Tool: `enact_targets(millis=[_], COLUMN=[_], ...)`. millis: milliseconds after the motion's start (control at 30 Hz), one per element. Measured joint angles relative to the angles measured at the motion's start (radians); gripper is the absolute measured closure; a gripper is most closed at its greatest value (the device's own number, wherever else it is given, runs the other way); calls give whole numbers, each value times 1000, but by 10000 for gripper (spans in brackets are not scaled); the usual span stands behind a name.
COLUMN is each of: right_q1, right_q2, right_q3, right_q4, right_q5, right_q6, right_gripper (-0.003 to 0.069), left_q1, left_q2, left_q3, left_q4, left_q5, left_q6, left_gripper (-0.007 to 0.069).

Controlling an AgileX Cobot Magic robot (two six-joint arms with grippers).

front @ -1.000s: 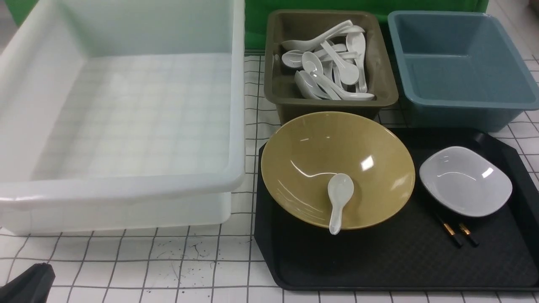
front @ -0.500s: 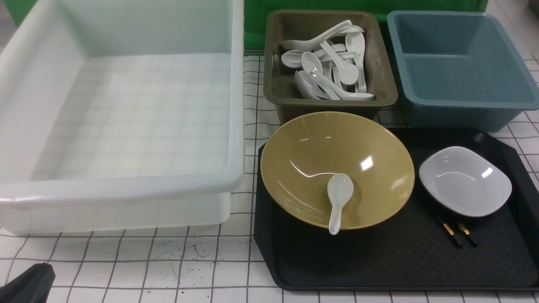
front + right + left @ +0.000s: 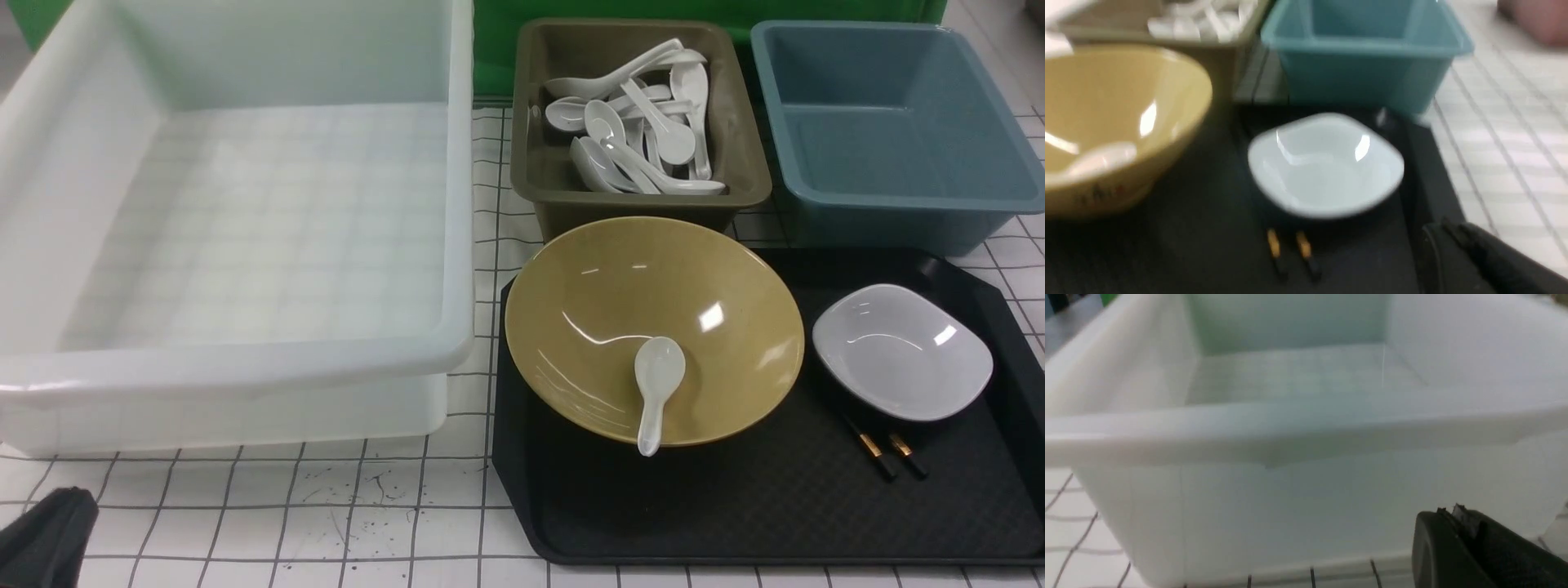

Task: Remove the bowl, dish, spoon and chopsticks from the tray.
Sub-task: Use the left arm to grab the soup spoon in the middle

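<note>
Gripper on left arm [image 3: 45, 535] low before white tub [image 3: 245, 363], closed; right gripper [image 3: 1474, 257] at tray [image 3: 1167, 253] edge near dish [image 3: 1327, 167], opening impossible to tell.

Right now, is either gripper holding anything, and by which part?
Nothing is held: the bowl, spoon, dish and chopsticks all sit untouched on the tray.

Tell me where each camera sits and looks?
Front view: between the arms, looking forward over the white bin, brown bin, blue bin and tray; left gripper in a corner.
Left wrist view: on that wrist, low, facing the white bin's wall; left gripper partly shows.
Right wrist view: on that wrist, facing the dish, chopsticks and bowl; right gripper partly shows.
Shared: front and right wrist views both show bowl, dish, chopsticks, blue bin.
</note>
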Motion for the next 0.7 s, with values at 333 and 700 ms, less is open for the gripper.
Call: enact_targets(millis=[333,700], right_q1=[0,0], right_q2=[0,23], right_q3=[0,-206], right_q4=[3,7], right_q5=[-574,-598], right_q6=[170,236], right_gripper=[560,553], left_q1=[0,0], left_q2=[0,92], left_q3=[0,-354], left_q4=[22,-219], left_q5=[-590,-550], left_q6=[3,6], left_gripper=[631,631])
